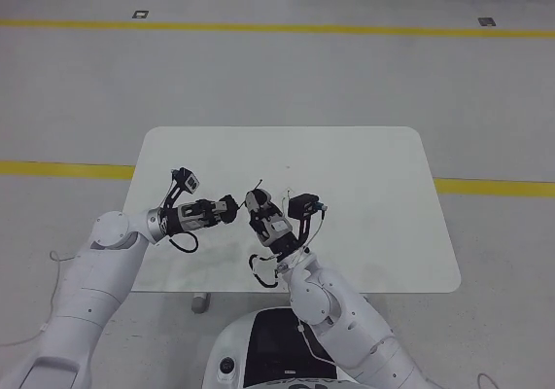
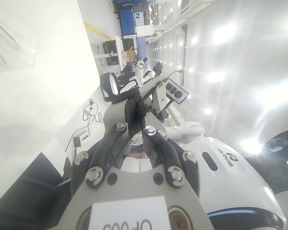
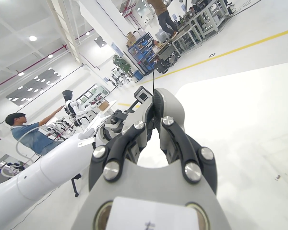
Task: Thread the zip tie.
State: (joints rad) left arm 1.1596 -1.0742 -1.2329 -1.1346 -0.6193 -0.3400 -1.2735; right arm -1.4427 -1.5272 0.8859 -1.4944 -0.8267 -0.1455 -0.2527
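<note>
A thin black zip tie (image 3: pixel 153 80) stands up from between the fingertips of my right gripper (image 3: pixel 154 101), which is shut on it. From above, the tie's tail (image 1: pixel 258 185) pokes out just beyond the right gripper (image 1: pixel 254 201). My left gripper (image 1: pixel 230 207) sits tip to tip with it, a small gap away, over the near left part of the white table (image 1: pixel 374 194). In the left wrist view the left gripper (image 2: pixel 134 101) has its dark pads pressed together on the tie's other end, most of which is hidden.
The table (image 3: pixel 242 120) stretches away to the far and right sides of both grippers. Its near edge lies close under the arms. A few small specks (image 3: pixel 277 177) lie on the surface.
</note>
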